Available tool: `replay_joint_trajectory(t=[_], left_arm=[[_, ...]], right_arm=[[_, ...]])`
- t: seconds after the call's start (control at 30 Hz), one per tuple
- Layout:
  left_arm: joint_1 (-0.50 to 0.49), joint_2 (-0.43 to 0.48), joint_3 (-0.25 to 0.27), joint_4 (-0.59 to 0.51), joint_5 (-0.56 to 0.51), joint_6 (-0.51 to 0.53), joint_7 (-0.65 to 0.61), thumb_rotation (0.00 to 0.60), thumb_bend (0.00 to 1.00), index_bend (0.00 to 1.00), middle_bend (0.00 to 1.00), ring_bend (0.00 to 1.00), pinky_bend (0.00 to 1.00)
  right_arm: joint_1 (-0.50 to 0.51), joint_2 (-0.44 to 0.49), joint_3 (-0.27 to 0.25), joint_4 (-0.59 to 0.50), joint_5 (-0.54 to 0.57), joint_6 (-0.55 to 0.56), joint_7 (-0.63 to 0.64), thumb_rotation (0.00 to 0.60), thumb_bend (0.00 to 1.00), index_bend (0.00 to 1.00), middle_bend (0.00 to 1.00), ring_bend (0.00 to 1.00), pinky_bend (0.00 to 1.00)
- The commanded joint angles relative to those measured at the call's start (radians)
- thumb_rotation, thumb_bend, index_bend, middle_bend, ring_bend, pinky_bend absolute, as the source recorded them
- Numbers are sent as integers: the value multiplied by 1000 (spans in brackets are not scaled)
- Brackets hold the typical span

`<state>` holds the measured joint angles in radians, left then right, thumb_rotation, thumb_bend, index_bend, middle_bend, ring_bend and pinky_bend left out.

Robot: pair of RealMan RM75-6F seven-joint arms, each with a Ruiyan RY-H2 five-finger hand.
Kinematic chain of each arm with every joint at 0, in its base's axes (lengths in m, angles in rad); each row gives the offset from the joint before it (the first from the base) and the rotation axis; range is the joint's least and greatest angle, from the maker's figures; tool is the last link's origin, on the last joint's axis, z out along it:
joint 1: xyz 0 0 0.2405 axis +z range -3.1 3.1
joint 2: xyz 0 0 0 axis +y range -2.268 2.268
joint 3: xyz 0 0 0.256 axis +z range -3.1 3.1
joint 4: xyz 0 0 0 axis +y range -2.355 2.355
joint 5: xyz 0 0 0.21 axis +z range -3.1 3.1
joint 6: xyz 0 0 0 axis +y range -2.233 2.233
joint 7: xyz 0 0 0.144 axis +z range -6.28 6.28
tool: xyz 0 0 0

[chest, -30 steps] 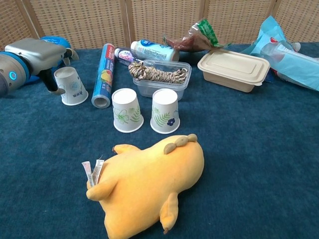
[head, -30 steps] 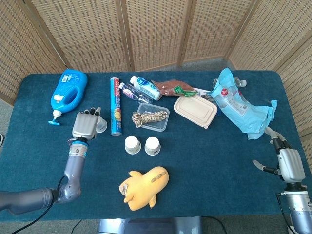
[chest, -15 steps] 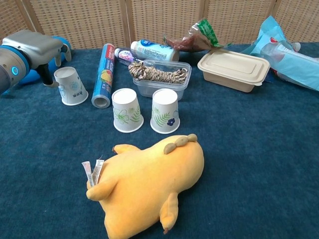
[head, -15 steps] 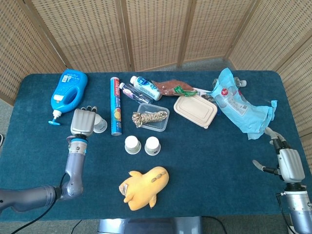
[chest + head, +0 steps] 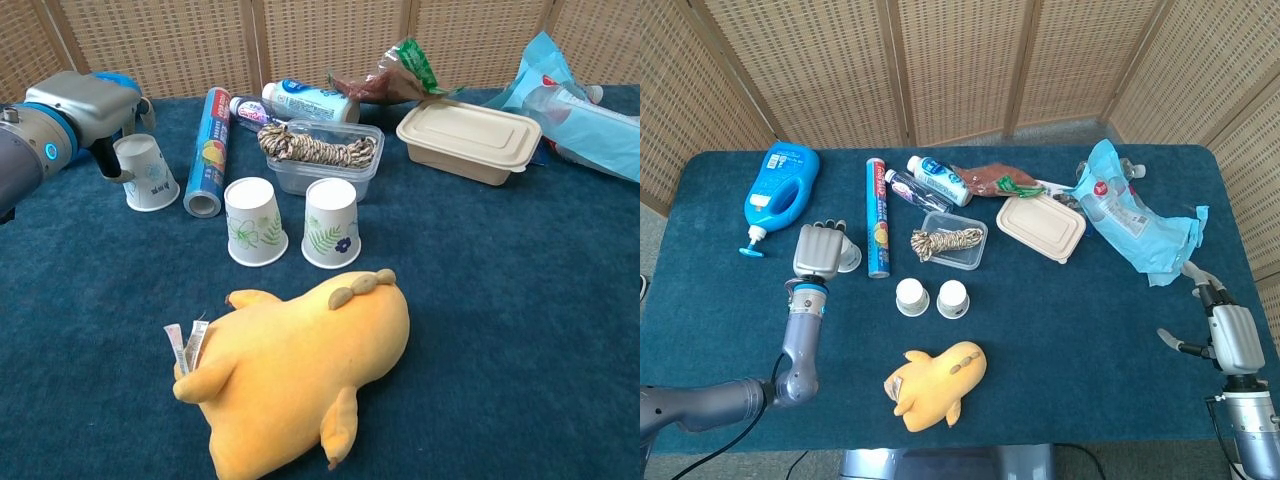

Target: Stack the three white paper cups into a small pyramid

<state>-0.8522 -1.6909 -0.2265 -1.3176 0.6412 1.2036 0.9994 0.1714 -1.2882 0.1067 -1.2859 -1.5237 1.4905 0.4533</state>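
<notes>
At the left of the blue desk (image 5: 1060,310), the third upturned white paper cup (image 5: 147,173) stands upright just right of the left hand (image 5: 85,100), whose fingers (image 5: 108,168) curl around it, apparently touching. That hand has shifted rightward onto the cup. The right hand (image 5: 1230,335) rests open, well apart.

— How many white paper cups?
— Three: one cup (image 5: 149,172) at the left hand (image 5: 92,105), two (image 5: 254,221) (image 5: 331,222) off to its right.
— Bottles?
— One blue detergent jug (image 5: 781,187), two small bottles (image 5: 938,179) (image 5: 911,187).
— Anything else?
— One yellow plush toy (image 5: 295,377), one lidded box (image 5: 468,139), one rope tub (image 5: 322,154), one foil roll (image 5: 208,135).
</notes>
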Motion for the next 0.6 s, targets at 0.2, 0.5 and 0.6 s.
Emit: replay_joint_trajectory(t=[0.2,0.5,0.6], left_arm=[[0,-28,4,28,14,10,1,600,337,297,484,474,587],[26,6,-8,-18,41,13,-55,600,336,302,490,484,597],[42,50,-15,-89,67,18,-95,600,335,306,491,485,597]], right_arm=[[0,0,0,2,1,-2,6,600,36,0,205,148,339],[0,0,-1,3,2,-5,12,600,35,0,204,149,339],[-1,1,-2,0,2,-6,12,600,35,0,204,149,339]])
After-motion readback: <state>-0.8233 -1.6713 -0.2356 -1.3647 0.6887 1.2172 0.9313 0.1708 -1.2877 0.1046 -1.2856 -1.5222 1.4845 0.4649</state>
